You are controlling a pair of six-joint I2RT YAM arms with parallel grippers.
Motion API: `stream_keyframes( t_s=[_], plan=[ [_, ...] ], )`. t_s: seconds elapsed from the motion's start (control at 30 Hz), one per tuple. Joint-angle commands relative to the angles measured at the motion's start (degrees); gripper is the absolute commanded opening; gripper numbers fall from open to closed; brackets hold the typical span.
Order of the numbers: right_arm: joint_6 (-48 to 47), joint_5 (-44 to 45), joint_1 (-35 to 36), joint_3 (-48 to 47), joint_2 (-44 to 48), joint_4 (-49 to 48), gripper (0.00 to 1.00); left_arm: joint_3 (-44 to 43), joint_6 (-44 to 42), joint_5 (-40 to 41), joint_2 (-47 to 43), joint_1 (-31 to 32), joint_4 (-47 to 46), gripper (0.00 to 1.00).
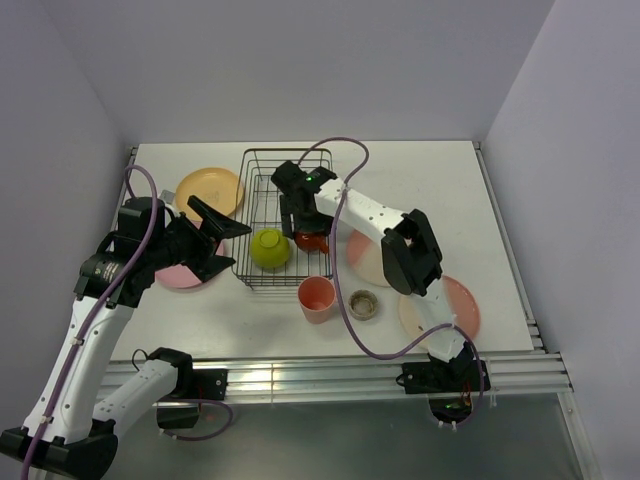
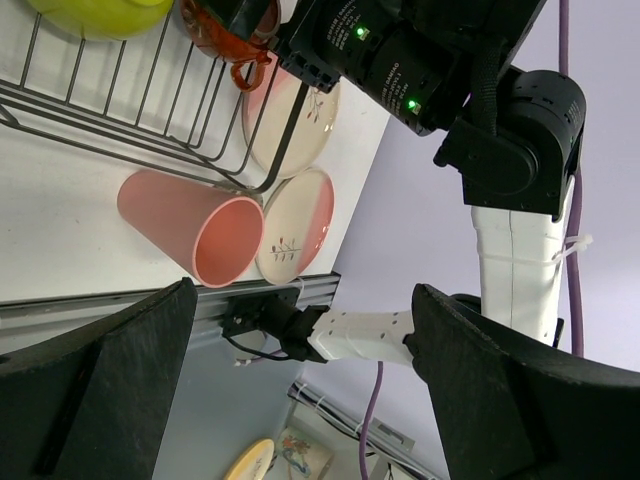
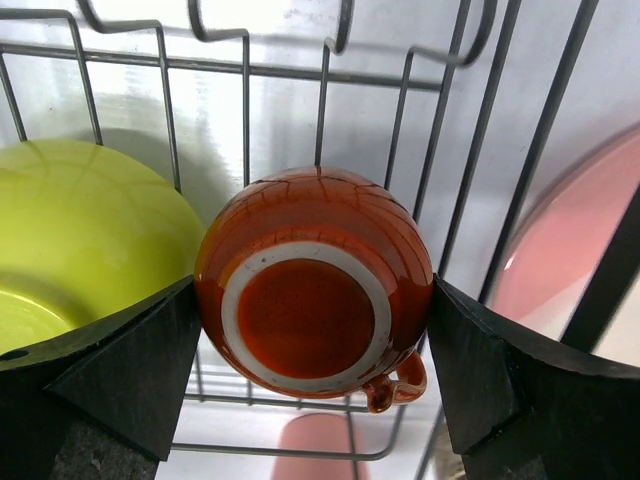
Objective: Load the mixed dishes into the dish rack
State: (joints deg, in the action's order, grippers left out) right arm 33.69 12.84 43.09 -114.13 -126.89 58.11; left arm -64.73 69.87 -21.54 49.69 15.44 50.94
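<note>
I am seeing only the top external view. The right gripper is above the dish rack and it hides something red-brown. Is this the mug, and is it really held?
Observer: Yes. In the right wrist view the mug sits between the fingers of the right gripper, both pressed on its sides.
Operator: Which way is it turned?
Observer: Its base faces the wrist camera, so the mouth points toward the grid of the dish rack.
Operator: And where is the handle?
Observer: The handle sticks out near the finger on the picture's right, on the side toward the salmon-pink cup, not under either finger.
</note>
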Motion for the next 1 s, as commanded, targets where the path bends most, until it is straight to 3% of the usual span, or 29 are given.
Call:
stream_keyframes(
  t_s=[0.0, 0.27, 0.37, 0.5, 0.57, 0.73, 0.8, 0.9, 0.97],
  plan=[
    [7.1, -0.8, -0.2, 0.0, 1.5, 0.3, 0.0, -0.3, -0.2, -0.7, -0.9, -0.1, 0.3, 0.95],
    [12.6, -1.0, -0.2, 6.3, 5.0, -2.9, 0.0, 0.9, 0.2, -1.1, -1.3, -0.1, -0.1, 0.95],
    [11.3, -0.5, -0.3, 7.2, 5.2, -3.7, 0.11, 1.1, 0.2, -1.2, -1.4, -0.1, -0.1, 0.95],
    [9.3, -0.2, -0.2, 9.3, 6.4, -5.1, 0.59, 1.1, 0.1, -1.4, -1.4, -0.1, 0.0, 0.95],
    [8.3, 1.0, 0.0, 10.4, 8.1, -6.2, 0.71, 0.4, -1.0, -1.2, -0.8, -0.1, 0.5, 0.95],
    [6.8, 2.7, -0.2, 8.7, 11.1, -5.6, 0.75, -0.8, -5.3, -2.0, 3.1, 1.0, 4.7, 0.88],
    [5.6, 2.6, -0.3, 5.8, 12.0, -4.9, 0.9, -0.3, -5.0, -0.5, 3.6, 3.4, 5.0, 0.87],
    [4.9, 2.5, -0.5, 1.4, 11.9, -2.5, 0.99, 1.4, -3.0, 0.5, 4.4, 7.8, 2.6, 0.87],
    [4.8, 1.6, -0.5, 0.4, 11.5, -2.0, 1.0, 1.1, -2.9, 1.0, 5.9, 10.3, 2.3, 0.87]
  ],
)
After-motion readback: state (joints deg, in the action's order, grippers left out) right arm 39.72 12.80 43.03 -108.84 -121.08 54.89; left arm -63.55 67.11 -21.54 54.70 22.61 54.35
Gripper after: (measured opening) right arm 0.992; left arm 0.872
